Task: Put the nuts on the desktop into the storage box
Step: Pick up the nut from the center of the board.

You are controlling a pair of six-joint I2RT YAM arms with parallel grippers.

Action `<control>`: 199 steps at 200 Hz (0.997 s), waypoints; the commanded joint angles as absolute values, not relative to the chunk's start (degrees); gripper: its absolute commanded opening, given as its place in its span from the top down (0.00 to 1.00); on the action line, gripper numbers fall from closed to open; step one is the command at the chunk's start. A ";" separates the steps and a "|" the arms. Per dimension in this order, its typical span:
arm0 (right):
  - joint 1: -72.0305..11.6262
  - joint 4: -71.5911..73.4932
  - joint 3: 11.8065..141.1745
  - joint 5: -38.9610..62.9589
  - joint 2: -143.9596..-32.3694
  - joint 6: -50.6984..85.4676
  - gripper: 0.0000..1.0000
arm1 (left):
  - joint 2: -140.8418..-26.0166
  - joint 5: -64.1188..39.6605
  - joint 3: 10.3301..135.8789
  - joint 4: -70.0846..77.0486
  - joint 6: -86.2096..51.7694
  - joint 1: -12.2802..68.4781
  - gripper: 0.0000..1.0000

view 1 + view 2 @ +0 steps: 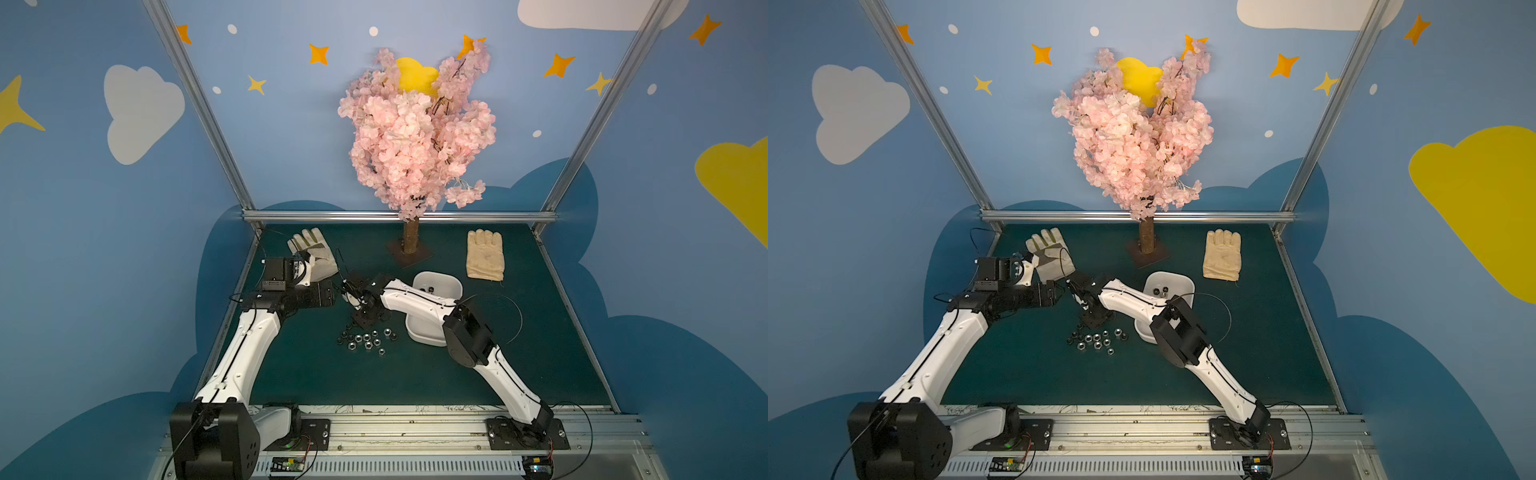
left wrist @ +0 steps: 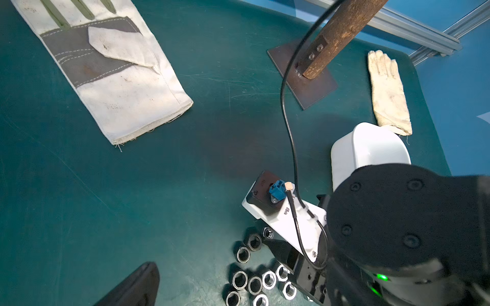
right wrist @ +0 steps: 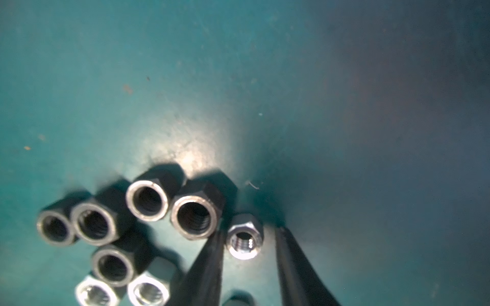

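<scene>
Robot lab bench cell, dressed up like a stage set.

- **Frame:** aluminium extrusion posts point(image 1: 199, 104) and a far rail point(image 1: 399, 216) box in the booth.
- **Walls:** flat blue panels painted with a white cloud point(image 1: 141, 112) and orange stars point(image 1: 319, 54).
- **Props:** fake pink blossom tree point(image 1: 415, 137) at far centre, standing on a bare steel plate point(image 2: 302, 79). Canvas glove point(image 1: 313, 257) far left, knit glove point(image 1: 485, 255) far right.
- **Work surface:** dark green desktop point(image 1: 415, 374), scuffed in the left wrist view.
- **Hardware:** left arm point(image 1: 245, 353) and right arm point(image 1: 511, 382) sit on black plates on a near-edge mounting rail point(image 1: 399, 432). Below it are loose cables, an exposed circuit board point(image 1: 286, 464) and a slotted cable duct point(image 1: 395, 467).
</scene>
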State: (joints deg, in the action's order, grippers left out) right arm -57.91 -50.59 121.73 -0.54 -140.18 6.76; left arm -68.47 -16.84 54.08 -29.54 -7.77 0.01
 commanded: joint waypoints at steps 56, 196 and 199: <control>-56.86 -44.03 113.32 -1.47 -134.17 8.62 0.88 | -66.80 -16.21 53.36 -29.38 -7.56 0.01 0.00; -38.54 -36.48 82.11 -4.75 -104.64 15.60 0.87 | -66.73 -16.12 53.10 -28.83 -8.00 0.06 0.00; -38.16 -36.73 81.80 -4.75 -104.58 15.64 0.87 | -66.91 -16.17 53.13 -28.83 -8.00 0.03 0.00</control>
State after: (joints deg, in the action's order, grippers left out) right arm -40.49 -34.76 84.95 -3.86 -105.91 14.57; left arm -66.96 -15.64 53.71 -29.50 -7.94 0.03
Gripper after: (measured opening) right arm 0.190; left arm 0.999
